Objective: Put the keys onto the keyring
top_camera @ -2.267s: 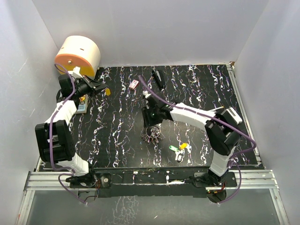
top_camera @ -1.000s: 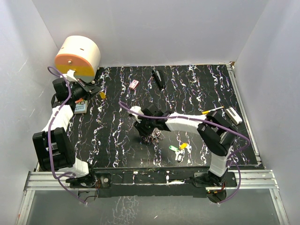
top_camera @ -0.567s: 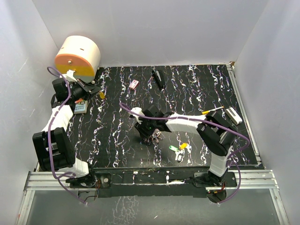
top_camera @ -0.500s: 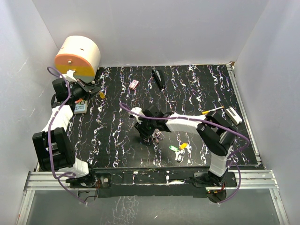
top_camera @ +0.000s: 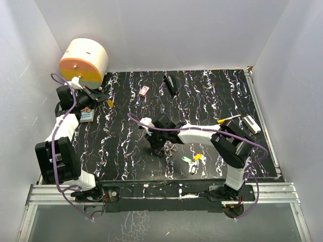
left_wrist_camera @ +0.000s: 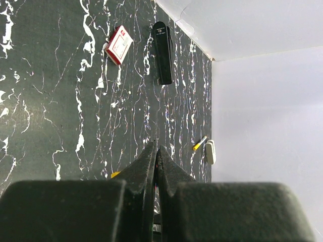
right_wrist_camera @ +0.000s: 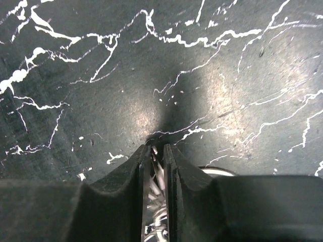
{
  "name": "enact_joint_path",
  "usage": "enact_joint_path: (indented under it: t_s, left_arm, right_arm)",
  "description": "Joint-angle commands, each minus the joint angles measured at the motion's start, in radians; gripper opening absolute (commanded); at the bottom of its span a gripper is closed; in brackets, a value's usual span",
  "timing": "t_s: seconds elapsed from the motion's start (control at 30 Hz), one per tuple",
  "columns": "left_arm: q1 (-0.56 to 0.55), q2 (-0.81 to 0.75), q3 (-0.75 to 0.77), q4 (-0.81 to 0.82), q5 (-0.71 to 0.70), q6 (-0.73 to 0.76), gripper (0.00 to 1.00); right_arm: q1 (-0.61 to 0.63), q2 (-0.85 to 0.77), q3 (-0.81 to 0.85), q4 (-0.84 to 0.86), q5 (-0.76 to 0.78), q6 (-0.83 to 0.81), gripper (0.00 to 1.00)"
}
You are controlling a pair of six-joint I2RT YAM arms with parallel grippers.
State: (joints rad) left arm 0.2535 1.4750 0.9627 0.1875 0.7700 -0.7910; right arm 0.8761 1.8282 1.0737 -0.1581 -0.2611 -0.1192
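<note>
Right gripper (right_wrist_camera: 156,151) is pinching nearly shut on thin silver wire keyring with grey keys (top_camera: 168,147), overhead frame centre. Tiny coloured-head keys (top_camera: 192,161) are lying lower right. Left gripper (left_wrist_camera: 156,154), upper left overhead, is closed, contents unclear. Advise clamping ring wire, not bunch.

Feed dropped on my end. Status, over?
Left gripper shut on small yellow piece, far-left corner. Right gripper shut on keyring. Coloured keys loose on table, apart from it, not yet on. Nothing lies between them.
</note>
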Motion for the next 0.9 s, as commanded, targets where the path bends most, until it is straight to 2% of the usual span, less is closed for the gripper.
enact_joint_path:
  t_s: [0.0, 0.23, 0.6, 0.87]
  left_arm:
    - [0.007, -0.069, -0.007, 0.03, 0.013, -0.007, 0.0]
    - [0.008, -0.071, -0.01, 0.03, 0.012, -0.009, 0.0]
    - [0.008, -0.076, -0.007, 0.027, 0.014, -0.011, 0.0]
    - [0.009, -0.079, -0.009, 0.03, 0.013, -0.014, 0.0]
  right_arm:
    - [0.006, -0.014, -0.031, 0.033, 0.021, -0.001, 0.2]
    - [0.006, -0.047, -0.04, 0.048, 0.064, 0.035, 0.08]
    - [0.004, 0.036, 0.076, 0.058, 0.254, 0.123, 0.08]
    - [0.001, 0.073, 0.178, 0.052, 0.552, 0.25, 0.08]
